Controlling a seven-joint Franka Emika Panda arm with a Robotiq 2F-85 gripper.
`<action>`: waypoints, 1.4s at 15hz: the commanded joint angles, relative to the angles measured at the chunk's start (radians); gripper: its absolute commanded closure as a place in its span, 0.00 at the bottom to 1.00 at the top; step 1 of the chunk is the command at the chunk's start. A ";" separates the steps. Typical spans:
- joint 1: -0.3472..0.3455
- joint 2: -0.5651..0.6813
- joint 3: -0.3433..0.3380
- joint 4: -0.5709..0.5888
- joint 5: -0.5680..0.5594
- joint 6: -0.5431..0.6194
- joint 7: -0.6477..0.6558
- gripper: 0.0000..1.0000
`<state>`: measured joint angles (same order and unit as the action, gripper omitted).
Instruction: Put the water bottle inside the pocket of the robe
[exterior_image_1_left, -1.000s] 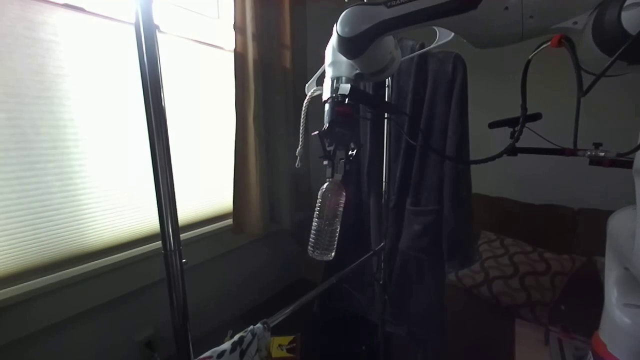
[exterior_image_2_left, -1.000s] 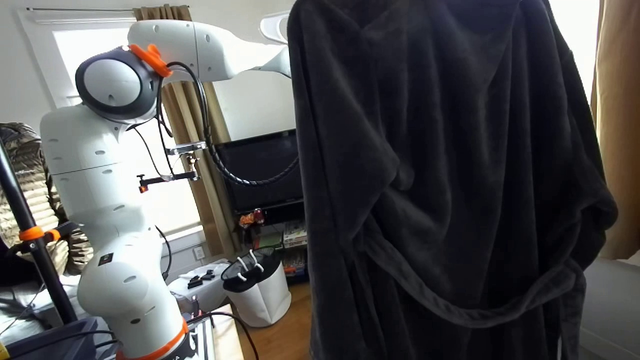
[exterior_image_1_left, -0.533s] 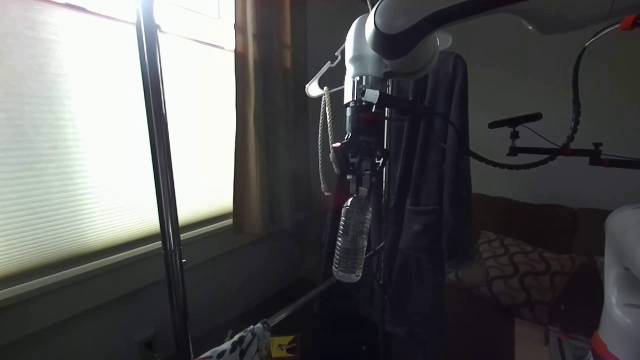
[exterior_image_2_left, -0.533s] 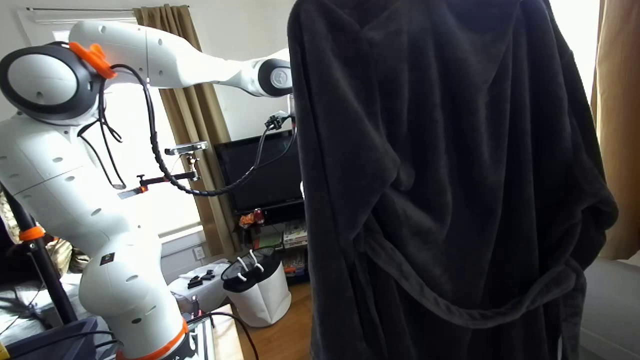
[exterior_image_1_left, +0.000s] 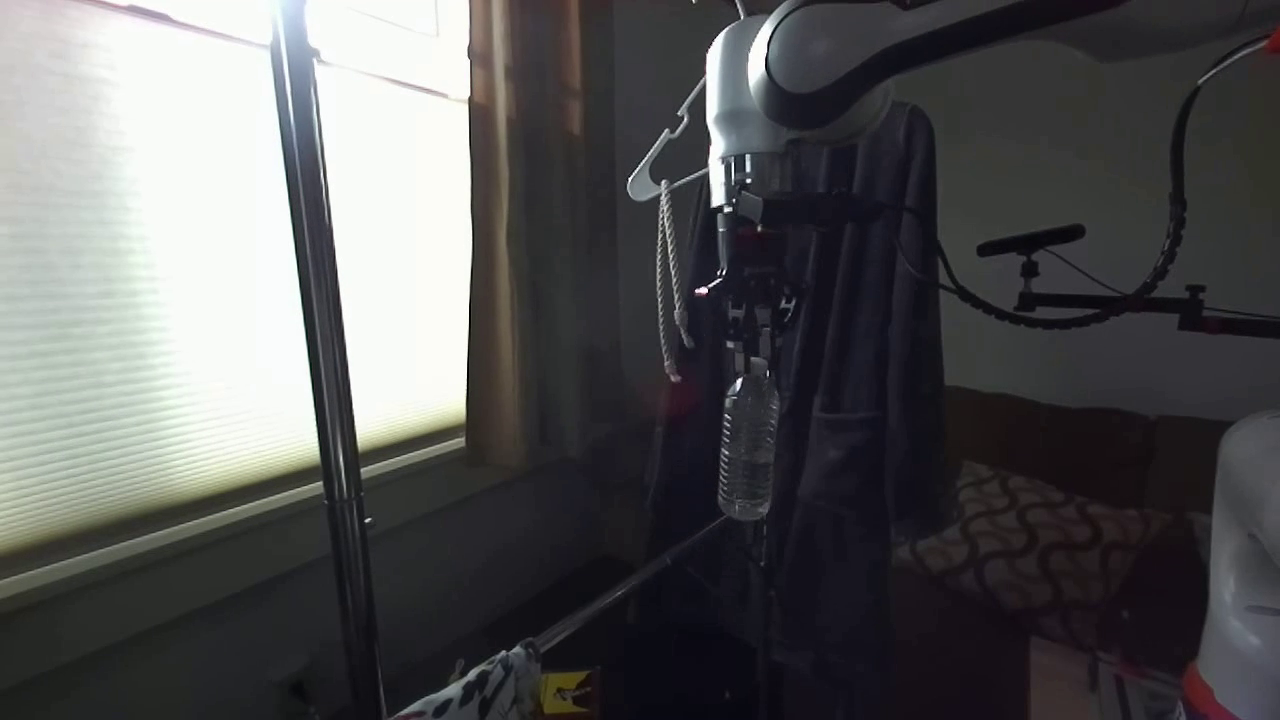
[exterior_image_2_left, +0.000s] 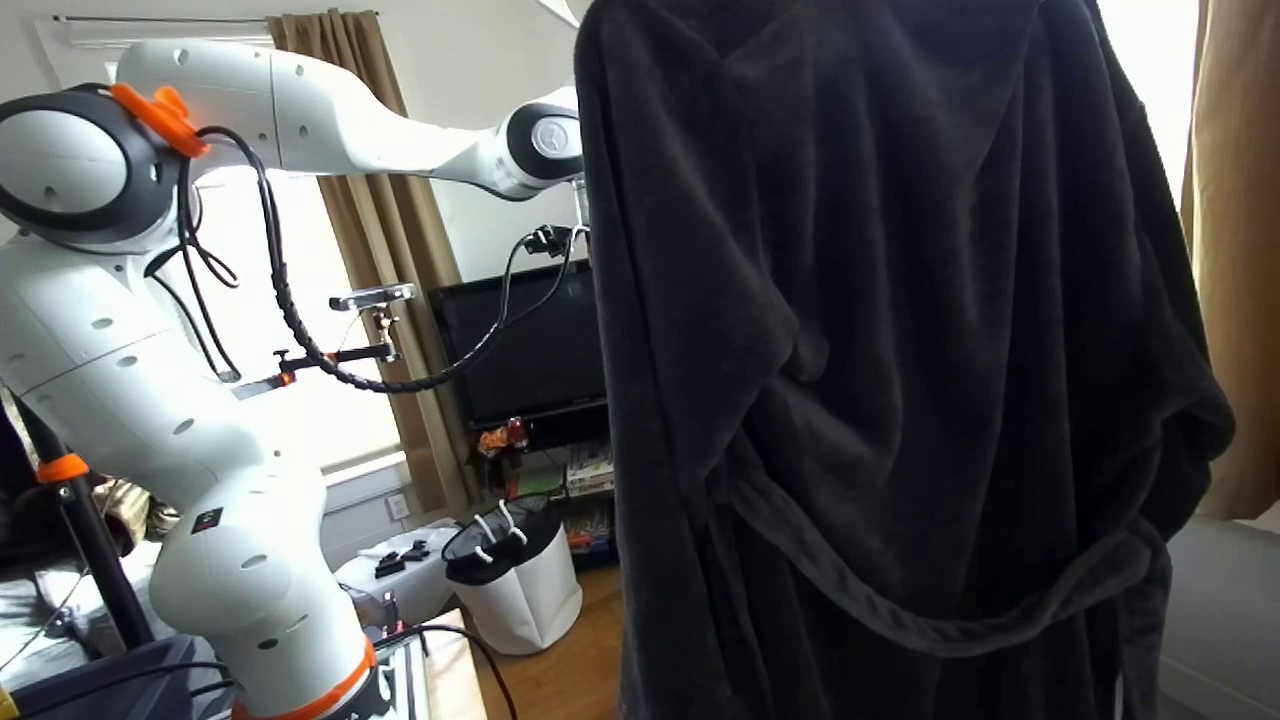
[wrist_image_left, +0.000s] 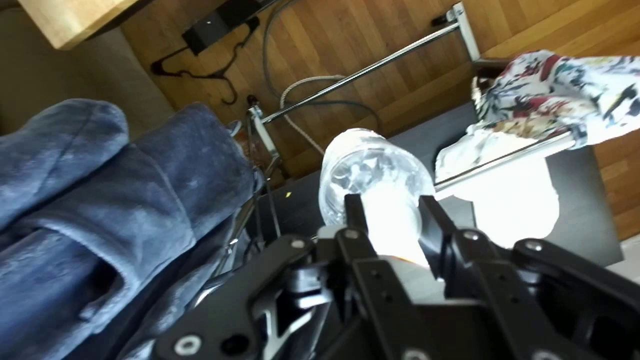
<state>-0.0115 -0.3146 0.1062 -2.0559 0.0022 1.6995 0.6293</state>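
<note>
Clearly, we see the gripper (wrist_image_left: 391, 210) grasping the bottle (exterior_image_1_left: 748, 450) by its neck, a fingertip to either side. We find the clear bottle held in the air, neck up and nearly upright, outside the pocket (exterior_image_1_left: 842, 460) and a little to its left in an exterior view. From the wrist, we see the bottle apart from the robe (exterior_image_2_left: 900, 350), with the bottle's neck washed out by glare. We have the robe in both exterior views, dark and hanging in soft folds, its belt (exterior_image_2_left: 930, 635) sagging across it. We spot a pale hanger (exterior_image_1_left: 641, 188) partly behind the arm (exterior_image_1_left: 825, 65), a rope (exterior_image_1_left: 664, 260) dangling from it. Beside a bright window (exterior_image_1_left: 400, 260) we see a brown curtain (exterior_image_1_left: 520, 240), and well apart from that a patterned cushion (exterior_image_1_left: 1030, 545). Partly behind the robe we make out a TV (exterior_image_2_left: 520, 345), and lower down stands a white basket (exterior_image_2_left: 530, 600). Looking down through the wrist view, we see a metal rail (wrist_image_left: 365, 70) and a black hanger (wrist_image_left: 217, 75) against the wood floor (wrist_image_left: 400, 20), and a floral cloth (wrist_image_left: 585, 95).
</note>
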 joint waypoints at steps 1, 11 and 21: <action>-0.045 -0.030 0.017 0.069 -0.138 -0.139 0.118 0.92; -0.056 0.036 0.055 0.175 -0.586 -0.245 0.326 0.92; -0.015 0.206 0.003 0.218 -0.602 -0.344 0.265 0.92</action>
<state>-0.0501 -0.1586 0.1293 -1.8829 -0.6197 1.4103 0.9388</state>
